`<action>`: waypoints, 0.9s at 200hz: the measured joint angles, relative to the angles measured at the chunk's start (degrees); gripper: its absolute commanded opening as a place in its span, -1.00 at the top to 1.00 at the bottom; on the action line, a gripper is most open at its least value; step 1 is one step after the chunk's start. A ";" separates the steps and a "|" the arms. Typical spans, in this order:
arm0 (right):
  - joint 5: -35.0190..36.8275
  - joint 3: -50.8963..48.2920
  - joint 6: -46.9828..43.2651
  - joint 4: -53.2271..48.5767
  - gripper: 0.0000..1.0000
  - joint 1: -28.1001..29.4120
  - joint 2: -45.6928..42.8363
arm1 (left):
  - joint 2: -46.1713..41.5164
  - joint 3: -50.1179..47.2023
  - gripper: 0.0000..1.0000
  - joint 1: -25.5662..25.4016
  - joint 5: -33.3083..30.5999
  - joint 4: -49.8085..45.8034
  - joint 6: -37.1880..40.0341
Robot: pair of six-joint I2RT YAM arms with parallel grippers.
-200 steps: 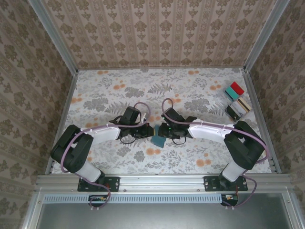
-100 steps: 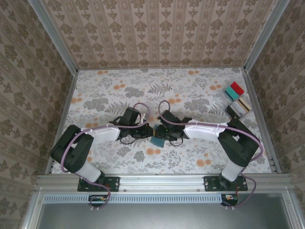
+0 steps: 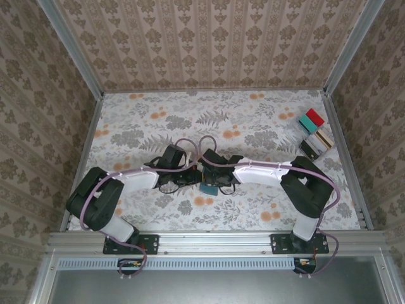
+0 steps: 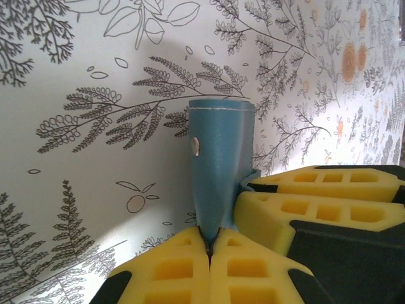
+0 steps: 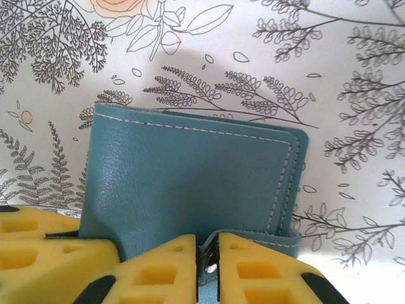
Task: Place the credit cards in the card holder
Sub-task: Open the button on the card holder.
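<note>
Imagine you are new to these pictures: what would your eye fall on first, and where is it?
The teal-blue card holder stands out at the middle of the flowered table. The left gripper pinches one edge of it between yellow fingers, and the right gripper is shut on a flap of it. At the far right edge of the table sit a red piece and a teal piece.

No lettering, brand or number can be read on the card holder (image 5: 190, 183) or elsewhere.
</note>
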 measured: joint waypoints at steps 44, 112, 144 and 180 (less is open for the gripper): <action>3.93 -2.71 -0.04 -4.70 0.74 -0.83 -2.84 | -1.92 -1.05 0.97 0.02 0.02 0.39 -0.42; 5.55 -4.70 -0.09 -8.04 0.54 -1.79 -3.41 | -2.01 -1.38 0.92 0.07 0.00 0.42 -0.79; 5.86 -4.70 -0.11 -8.55 0.53 -1.79 -3.39 | -2.01 -1.38 0.88 0.07 -0.02 0.39 -0.79; 6.86 -4.46 -0.68 -10.14 0.50 -1.77 -1.88 | -2.01 -2.10 0.81 0.00 0.07 0.39 -0.83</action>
